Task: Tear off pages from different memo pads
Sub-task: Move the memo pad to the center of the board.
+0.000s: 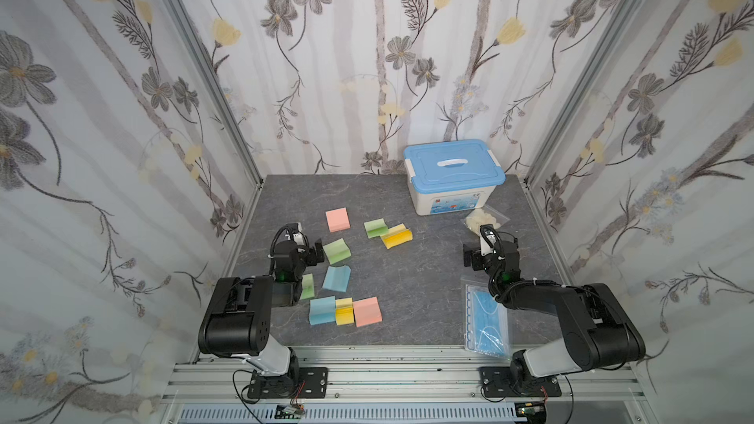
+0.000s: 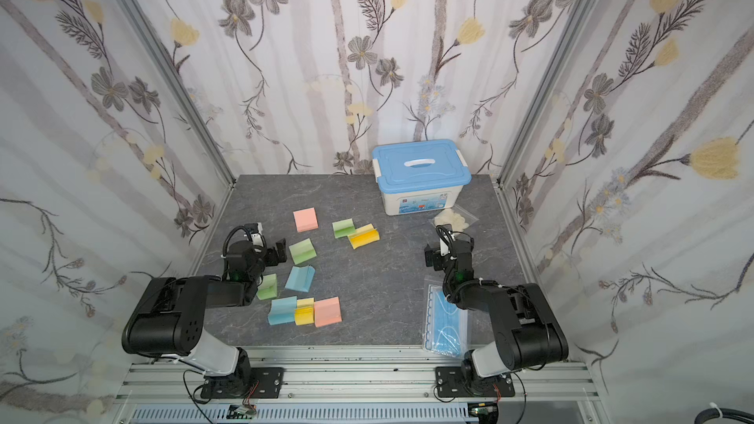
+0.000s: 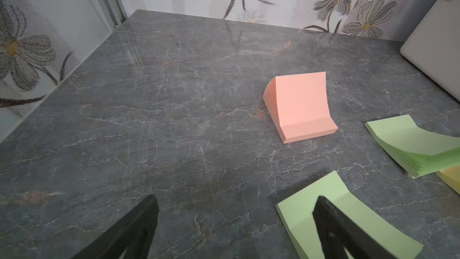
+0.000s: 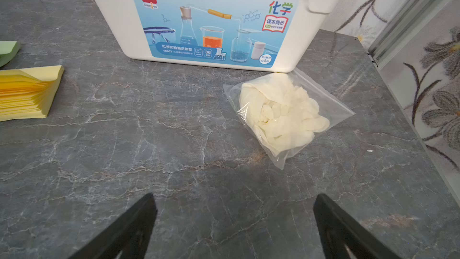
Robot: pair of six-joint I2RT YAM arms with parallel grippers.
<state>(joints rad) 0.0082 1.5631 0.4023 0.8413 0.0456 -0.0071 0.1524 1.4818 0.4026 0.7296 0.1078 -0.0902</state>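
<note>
On the tabletop (image 1: 408, 205), a lidded box (image 1: 453, 173) stands at 1 o'clock, near the back wall. A bag of gloves (image 1: 485, 220) lies just before it at 2 o'clock. A bag of face masks (image 1: 485, 320) lies at 4 o'clock by the front edge. The memo pads (image 1: 336, 279) spread over the left half. A lone pad (image 1: 338, 220) is at 11 o'clock, an overlapping pair (image 1: 387, 232) at 12, and a touching row of three (image 1: 344, 311) at 7.
</note>
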